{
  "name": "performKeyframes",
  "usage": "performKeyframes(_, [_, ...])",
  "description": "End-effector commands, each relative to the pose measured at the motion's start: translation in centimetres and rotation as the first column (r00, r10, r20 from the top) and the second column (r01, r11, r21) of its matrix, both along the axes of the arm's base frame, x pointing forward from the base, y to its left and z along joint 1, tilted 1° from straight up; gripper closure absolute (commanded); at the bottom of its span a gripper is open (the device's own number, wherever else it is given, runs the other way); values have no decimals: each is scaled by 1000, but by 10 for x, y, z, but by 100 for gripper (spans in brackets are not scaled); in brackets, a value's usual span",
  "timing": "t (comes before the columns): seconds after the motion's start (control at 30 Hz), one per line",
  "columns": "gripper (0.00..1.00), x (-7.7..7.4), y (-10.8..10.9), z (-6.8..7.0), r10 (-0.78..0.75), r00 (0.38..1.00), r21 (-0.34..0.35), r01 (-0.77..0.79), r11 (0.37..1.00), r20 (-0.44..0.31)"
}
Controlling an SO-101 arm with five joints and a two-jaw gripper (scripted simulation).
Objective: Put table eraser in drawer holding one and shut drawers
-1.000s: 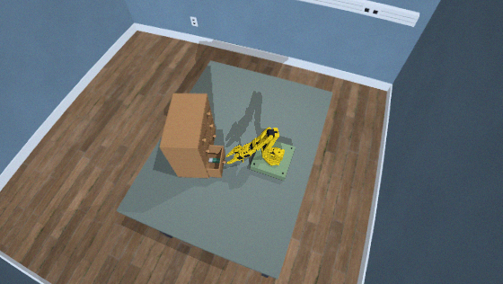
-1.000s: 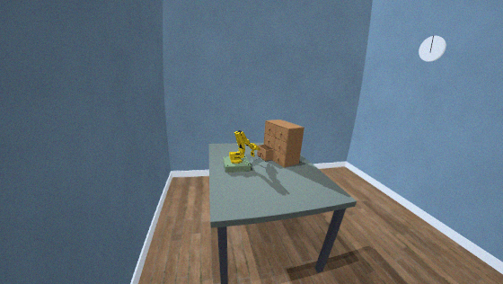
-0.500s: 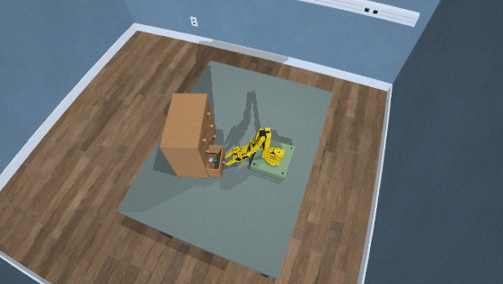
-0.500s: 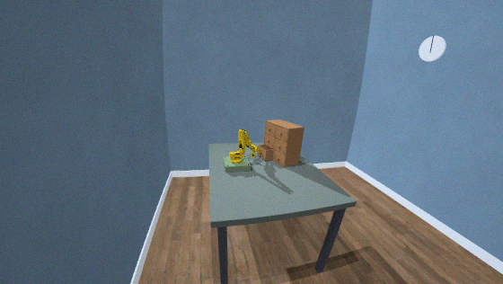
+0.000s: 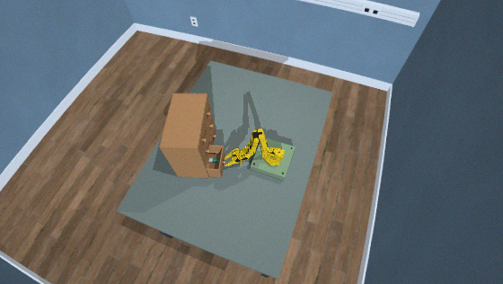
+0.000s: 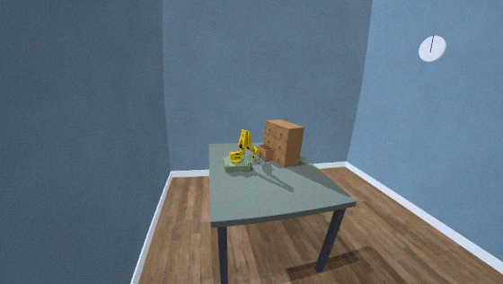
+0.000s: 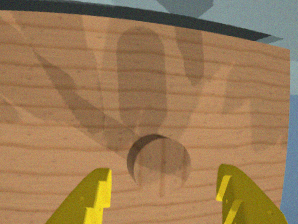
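Blue walls and a wooden floor surround the grey-green counter [image 5: 233, 216] [image 6: 269, 198], where I see the yellow arm [image 5: 258, 144] [image 6: 243, 139] reaching from its pale green base [image 5: 287, 168] [image 6: 230, 168] toward the brown drawer cabinet [image 5: 186, 121] [image 6: 289, 144]. Its pincer [image 5: 225, 161] [image 6: 255, 156] [image 7: 165, 182] is parted with nothing between the tips, which stand either side of the round knob [image 7: 162, 164] on the pulled-out drawer [image 5: 216, 173] [image 6: 265, 153] [image 7: 60, 165]. Beyond that front, inside the drawer, lies something white and green [image 5: 214, 160], too small for me to say whether it is the eraser from the counter, the one already stored, or both.

Yellow arm bent, pincer [image 5: 227, 161] [image 6: 254, 157] [image 7: 164, 176] parted, empty
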State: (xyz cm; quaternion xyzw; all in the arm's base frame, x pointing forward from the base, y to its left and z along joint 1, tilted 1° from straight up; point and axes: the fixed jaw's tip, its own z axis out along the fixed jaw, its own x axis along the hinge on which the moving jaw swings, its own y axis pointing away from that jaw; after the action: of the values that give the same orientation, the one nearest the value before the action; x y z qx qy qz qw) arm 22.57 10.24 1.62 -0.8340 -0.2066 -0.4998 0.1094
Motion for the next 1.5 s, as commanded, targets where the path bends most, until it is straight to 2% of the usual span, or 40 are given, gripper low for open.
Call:
performKeyframes(0.0, [79,3,-1,1,-12,1000,15,12,1000,10])
performKeyframes(0.13, [79,3,-1,1,-12,1000,15,12,1000,10])
performKeyframes(0.2, [79,3,-1,-5,-15,1000,16,15,1000,11])
performKeyframes(1.47, [79,4,-3,-7,-23,1000,16,22,1000,11])
